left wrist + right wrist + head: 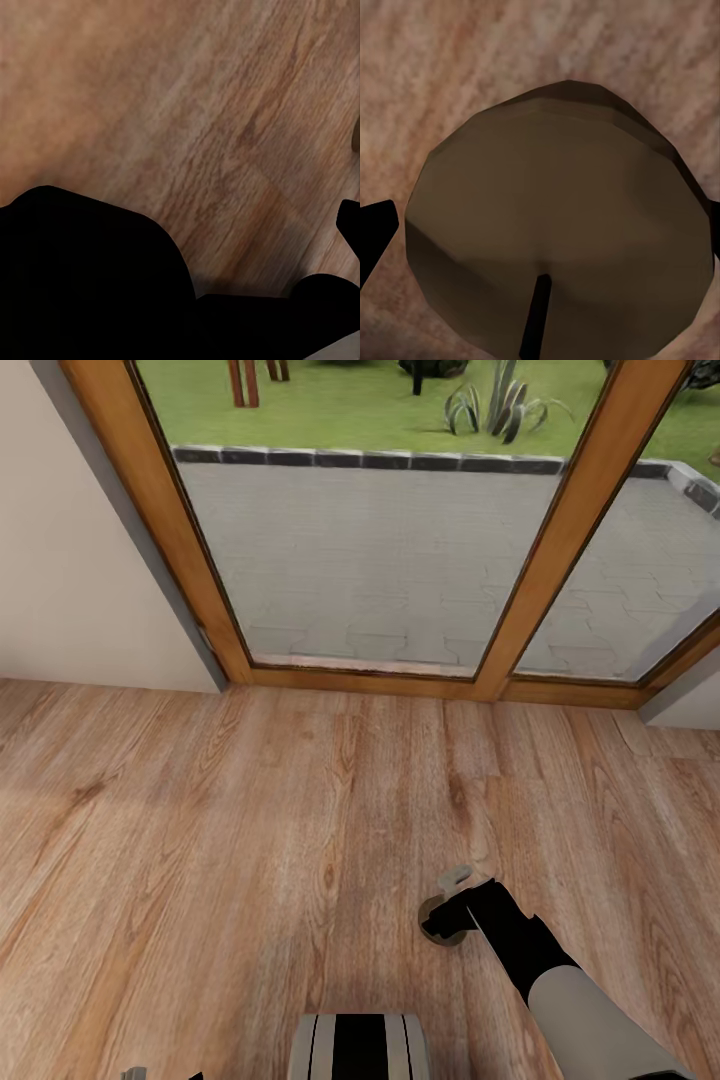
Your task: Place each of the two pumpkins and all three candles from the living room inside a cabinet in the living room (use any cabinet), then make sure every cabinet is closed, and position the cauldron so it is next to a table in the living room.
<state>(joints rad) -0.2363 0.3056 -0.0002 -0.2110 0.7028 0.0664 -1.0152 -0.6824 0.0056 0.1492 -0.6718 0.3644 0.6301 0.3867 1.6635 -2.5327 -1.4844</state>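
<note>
Right jaws open around one candle (559, 225), wooden floor (250, 810)

A home's living space — wood-plank floor (250, 840), plain wall (70, 560), and at twelve o'clock a wood-framed glass door (380, 560) onto a paved patio (400, 540) and lawn (330, 405).

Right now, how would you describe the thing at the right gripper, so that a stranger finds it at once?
Start at the wooden-framed glass door and come down across the wood floor to the right gripper. Between its fingers sits a candle: a round, dull-brown disc with a thin dark wick, unlike the striped planks around it.
</note>
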